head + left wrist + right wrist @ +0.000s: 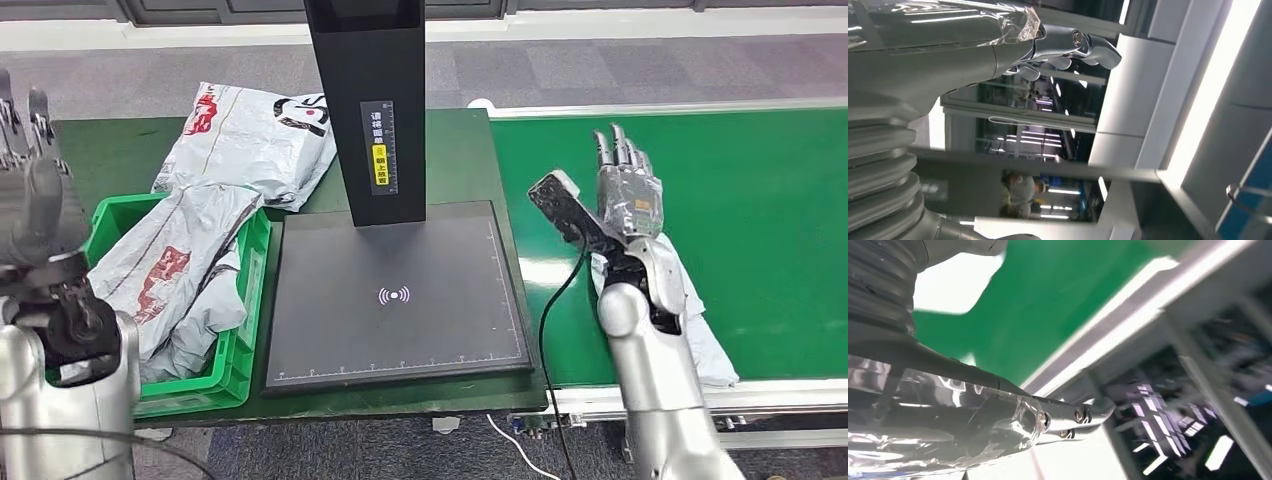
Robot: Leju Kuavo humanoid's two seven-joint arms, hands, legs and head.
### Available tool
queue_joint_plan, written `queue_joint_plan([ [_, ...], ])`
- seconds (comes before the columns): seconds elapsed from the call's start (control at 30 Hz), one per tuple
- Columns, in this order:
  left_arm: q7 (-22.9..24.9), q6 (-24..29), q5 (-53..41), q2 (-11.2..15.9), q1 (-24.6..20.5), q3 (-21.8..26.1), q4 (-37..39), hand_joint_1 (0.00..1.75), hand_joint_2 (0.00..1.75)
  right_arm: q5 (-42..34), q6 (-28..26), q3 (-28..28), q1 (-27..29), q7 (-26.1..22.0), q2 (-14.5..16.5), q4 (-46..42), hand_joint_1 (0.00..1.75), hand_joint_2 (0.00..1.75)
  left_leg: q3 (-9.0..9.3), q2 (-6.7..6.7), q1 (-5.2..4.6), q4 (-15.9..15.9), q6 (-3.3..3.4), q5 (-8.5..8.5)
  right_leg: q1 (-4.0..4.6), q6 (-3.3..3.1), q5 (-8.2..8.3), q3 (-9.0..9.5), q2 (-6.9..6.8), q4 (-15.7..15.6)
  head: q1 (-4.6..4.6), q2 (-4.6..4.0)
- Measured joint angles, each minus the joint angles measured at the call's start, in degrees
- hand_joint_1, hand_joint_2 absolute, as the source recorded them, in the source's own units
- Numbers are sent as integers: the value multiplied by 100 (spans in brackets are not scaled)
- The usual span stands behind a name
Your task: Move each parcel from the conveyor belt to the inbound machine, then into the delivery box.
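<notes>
Hovering right hand (627,190) spread over conveyor belt (760,200), parcel (700,340) beneath forearm, left hand (30,190) empty, fingers extended.

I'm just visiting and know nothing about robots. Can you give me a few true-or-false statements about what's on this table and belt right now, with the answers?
1. The dark scanner pad has a parcel lying on it. False: nothing lies on the pad.
2. The green bin holds grey parcels. True.
3. The right robot hand is gripping a parcel. False: it hovers open over the green conveyor belt, and a grey parcel lies on the belt under that arm.
4. Another grey parcel lies on the table behind the bin. True.
5. The left robot hand is reaching into the bin. False: it is raised at the left edge, holding nothing.
</notes>
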Motion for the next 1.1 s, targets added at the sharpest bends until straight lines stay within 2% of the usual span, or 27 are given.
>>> queue_joint_plan([
  [0.17,-99,-45,-47,-187,596,-130,-508,0,175,488,128,-10,-835,114,-572,1773,0,175,-9,-21,-2,3,6,3,-1,3,1,-1,-21,-1,0,0],
  [0.3,-74,-110,-9,-241,747,-134,-612,0,175,847,440,-9,-1263,358,-824,2881,0,175,-11,-30,0,2,7,6,2,3,1,-2,-30,0,0,0],
  [0.5,-30,-204,5,-292,817,-134,-634,0,175,1062,823,-6,-1611,470,-1083,4023,0,175,-15,-34,2,1,8,8,4,2,1,-6,-33,0,0,0],
  [0.73,35,-240,5,-302,851,-136,-591,0,175,1268,1286,-2,-1709,678,-1314,4741,0,175,-18,-34,0,2,8,8,0,3,1,-7,-34,0,0,0],
  [1.1,41,-245,9,-302,856,-144,-506,0,175,1280,1331,-2,-1711,681,-1449,5074,0,175,-18,-30,0,2,8,8,1,3,1,-9,-31,0,0,0],
])
